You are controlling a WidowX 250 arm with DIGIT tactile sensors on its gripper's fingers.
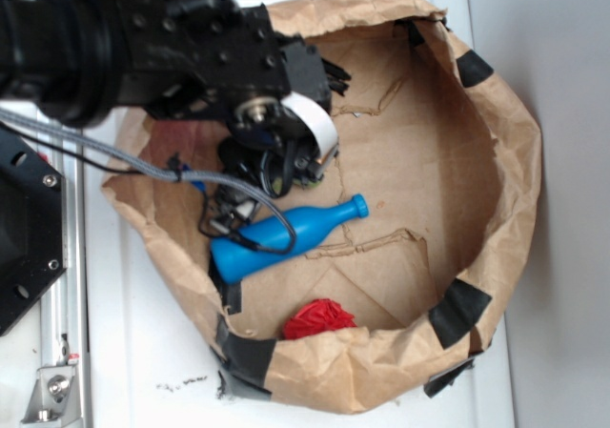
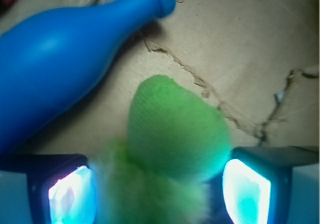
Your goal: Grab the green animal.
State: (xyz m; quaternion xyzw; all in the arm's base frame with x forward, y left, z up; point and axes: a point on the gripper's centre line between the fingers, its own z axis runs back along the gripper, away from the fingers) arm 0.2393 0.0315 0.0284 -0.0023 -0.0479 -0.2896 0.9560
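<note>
Toy: fuzzy lime-green plush animal [image 2: 170, 149], soft, light, squashy; pinch the body.
Tool [image 2: 160, 189]: pads flank toy, contact unclear.

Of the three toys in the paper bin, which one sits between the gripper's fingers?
The green animal: the wrist view shows its fuzzy lime plush filling the gap between the gripper pads. The blue bottle lies apart on its side, and the red ball rests by the rim.

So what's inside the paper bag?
In the bag lie a blue bottle and a red ball. The arm covers the green animal there; the wrist view shows it between the pincer fingers.
</note>
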